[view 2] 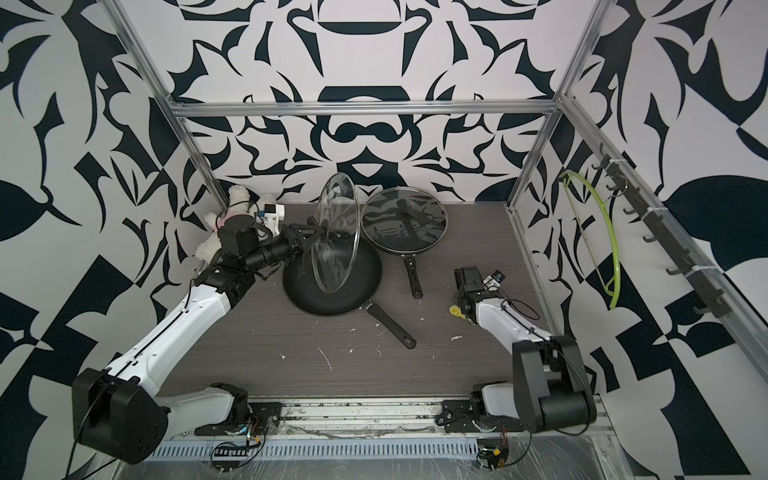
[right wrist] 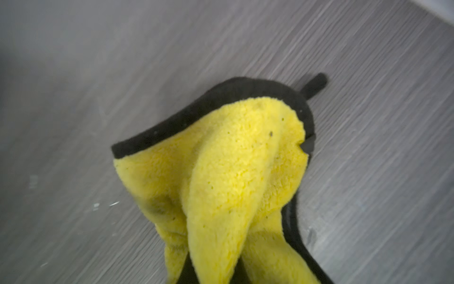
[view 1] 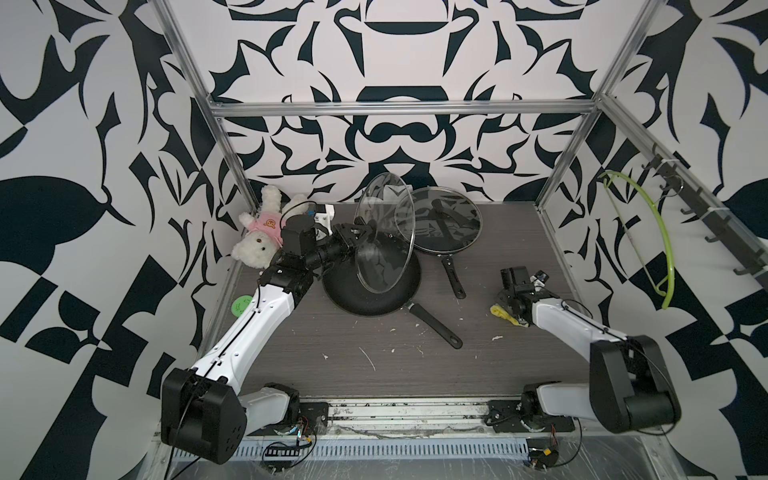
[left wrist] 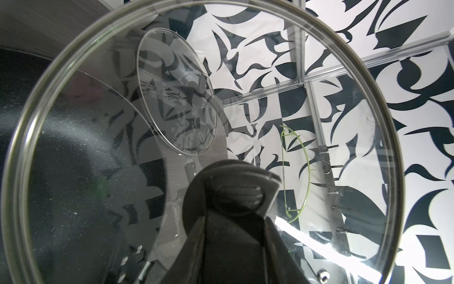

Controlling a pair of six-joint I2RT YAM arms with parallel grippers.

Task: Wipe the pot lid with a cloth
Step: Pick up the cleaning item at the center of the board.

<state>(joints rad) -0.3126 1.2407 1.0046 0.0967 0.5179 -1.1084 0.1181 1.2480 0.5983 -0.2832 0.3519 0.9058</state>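
1. Both top views: bright, even light; soft shadows; edges bend.
2. Left wrist view: white glare streak on pot lid [left wrist: 307, 236] glass, just beside left gripper [left wrist: 233, 221].
3. Right wrist view: cloth [right wrist: 233, 172] and table [right wrist: 98, 98] both slightly blurred.

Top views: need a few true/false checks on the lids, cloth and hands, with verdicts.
1. The left hand holds a glass lid by its knob, on edge over the large pan. True.
2. The right hand is open above the cloth. False: it is shut on the cloth.
3. The cloth touches the glass lid. False: they are well apart, and the cloth is off to the right, away from both pans.
4. A second lid lies on the smaller pan. True.
5. The plush toy sits in the large pan. False: it lies in the far left corner.
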